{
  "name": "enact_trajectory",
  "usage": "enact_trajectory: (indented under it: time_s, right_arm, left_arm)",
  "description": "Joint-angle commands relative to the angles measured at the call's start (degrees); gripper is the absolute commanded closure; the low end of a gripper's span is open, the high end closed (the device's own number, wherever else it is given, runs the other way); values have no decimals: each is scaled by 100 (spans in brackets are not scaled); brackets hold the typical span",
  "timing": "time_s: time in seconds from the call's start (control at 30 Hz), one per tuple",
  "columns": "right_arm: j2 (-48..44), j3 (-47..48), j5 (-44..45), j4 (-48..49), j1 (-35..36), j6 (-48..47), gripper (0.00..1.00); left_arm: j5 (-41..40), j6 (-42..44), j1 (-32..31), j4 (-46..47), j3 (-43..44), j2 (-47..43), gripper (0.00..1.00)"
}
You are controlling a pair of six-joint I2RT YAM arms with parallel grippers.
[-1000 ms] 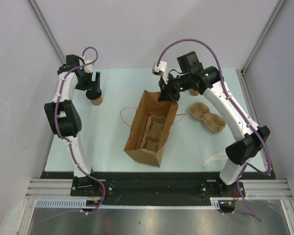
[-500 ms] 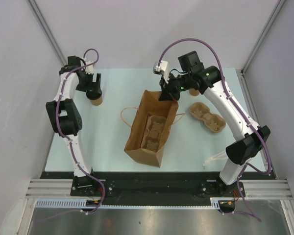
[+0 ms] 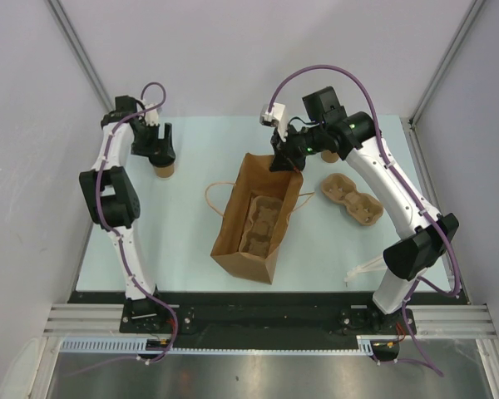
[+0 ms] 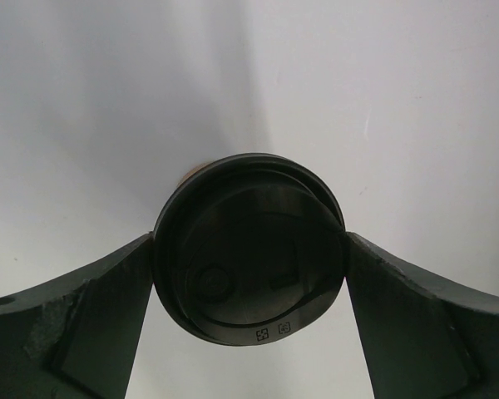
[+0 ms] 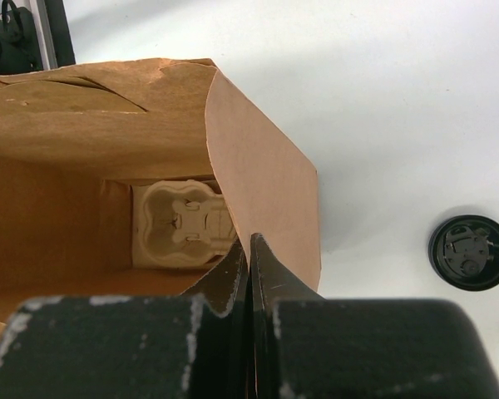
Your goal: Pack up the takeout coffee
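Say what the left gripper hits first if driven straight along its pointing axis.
The left gripper points down with the black lid clamped between its fingers. Directly below sits the kraft cup, so the lid would likely meet the cup's rim first. Whether they already touch, I can't tell.

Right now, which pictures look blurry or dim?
Left wrist view: black lid sharp, background a hazy grey wash. Right wrist view: near fingers dark and soft, paper bag crisp. Top view: even light, only faint shadows.
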Motion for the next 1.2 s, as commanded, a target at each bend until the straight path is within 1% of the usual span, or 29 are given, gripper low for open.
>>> enact_trajectory:
  time_s: [0.0, 0.03, 0.13, 0.17, 0.23, 0.27, 0.33, 0.37, 0.43, 0.5, 0.57, 0.63, 0.7, 0.77, 0.83, 0.93, 0.97, 1.0, 1.07, 1.1, 1.17]
  right_arm:
    - [-39, 50, -184, 9, -20, 40, 100]
    - [-48, 41, -184, 0, -20, 48, 100]
    - [-48, 50, -193, 0, -29, 48, 100]
    - [-56, 50, -193, 0, -20, 57, 100]
    - [-65, 41, -184, 0, -20, 66, 100]
    - [-74, 33, -184, 0, -29, 92, 100]
    - [-74, 15, -184, 18, -20, 136, 100]
    - [-83, -11, -184, 27, -20, 197, 100]
    - [-100, -55, -193, 44, -20, 233, 100]
    - [-118, -108, -193, 62, -29, 303, 100]
    - [-118, -134, -184, 88, -46, 399, 100]
    - [-100, -161, -158, 167, -73, 479, 100]
    - [-83, -170, -140, 237, -108, 619, 100]
    - [-65, -170, -114, 334, -126, 698, 100]
    - [-48, -178, -79, 404, -143, 830, 100]
    - [-30, -205, -17, 510, -161, 1014, 100]
    - [-30, -214, -8, 536, -152, 1050, 100]
    - [-13, -222, 1, 554, -152, 1085, 100]
    - [-13, -240, 27, 598, -152, 1164, 100]
    - [-21, -240, 36, 642, -152, 1191, 100]
    - [-4, -223, 45, 677, -143, 1244, 100]
  left_arm:
    - [28, -137, 162, -122, 136, 96, 6]
    - [80, -138, 188, -148, 127, 87, 7]
    - [159, -138, 232, -219, 136, -19, 18]
    - [186, -111, 232, -245, 127, -54, 27]
    - [195, -24, 241, -272, 119, -264, 34]
    - [247, 38, 241, -298, 136, -352, 41]
    - [431, 117, 241, -385, 206, -641, 46]
    - [528, 178, 241, -517, 267, -765, 51]
    - [888, 231, 197, -719, 583, -941, 56]
    - [1317, 293, 153, -1097, 1057, -1222, 58]
    - [1547, 311, 31, -1334, 1487, -1581, 62]
    - [1829, 354, -153, -1440, 1726, -1863, 65]
    - [2100, 363, -329, -1389, 1894, -2346, 68]
    - [2277, 250, -619, -1213, 1868, -2724, 68]
    - [2522, 109, -856, -835, 1815, -3234, 68]
    - [2716, -286, -1488, -283, 1613, -3788, 68]
    - [2735, -348, -1647, -246, 1587, -3877, 68]
    - [2735, -348, -2023, -254, 1586, -4008, 68]
    - [2875, -357, -2411, -342, 1517, -4123, 67]
    - [2928, -401, -2770, -351, 1429, -4245, 68]
    - [3051, -471, -3080, -316, 1017, -4404, 68]
